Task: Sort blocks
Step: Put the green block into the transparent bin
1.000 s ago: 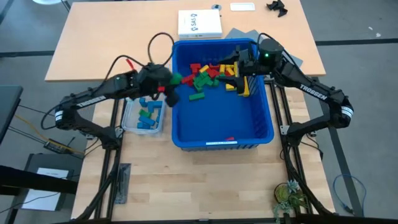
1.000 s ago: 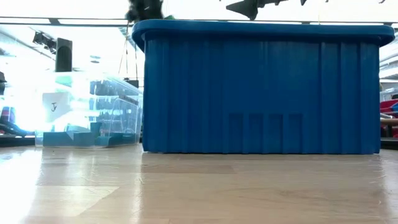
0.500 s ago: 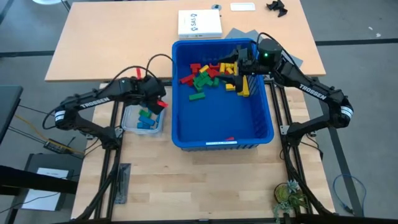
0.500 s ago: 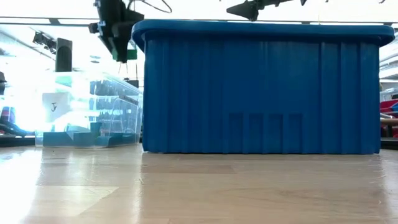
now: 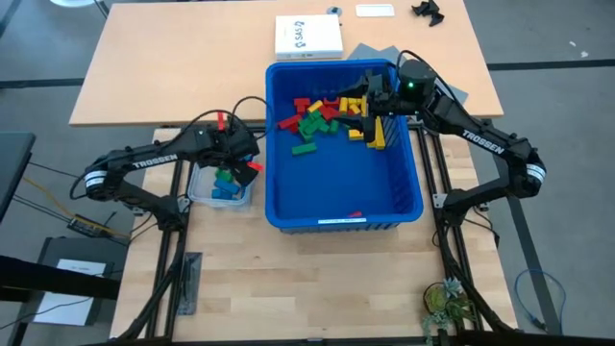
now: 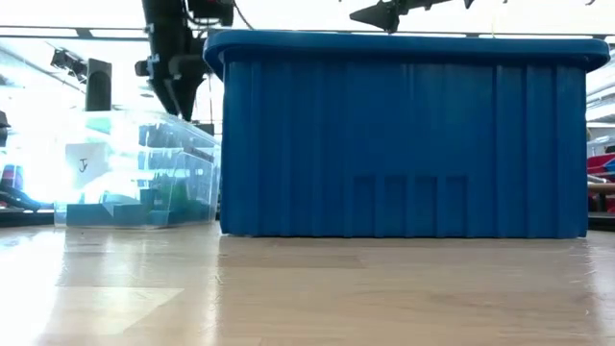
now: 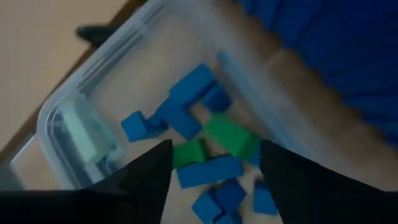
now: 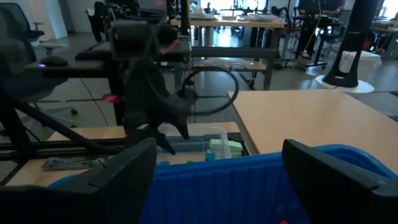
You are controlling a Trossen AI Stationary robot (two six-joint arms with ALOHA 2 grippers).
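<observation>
Left gripper point(image 5: 231, 165): centre-left, over clear tub point(image 5: 204, 193), fingers parted, empty; blue and green blocks point(image 7: 205, 146) lie beneath. Right gripper point(image 5: 360, 108): upper right, jaws wide, empty, over mixed blocks point(image 5: 327, 117) in blue bin point(image 5: 346, 216).

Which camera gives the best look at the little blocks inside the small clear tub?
The left wrist view: it looks straight into the clear tub, showing blue and green blocks plainly. The high view shows them partly under the left arm; the low view only through the tub's glary wall; the right wrist view barely a glimpse.
</observation>
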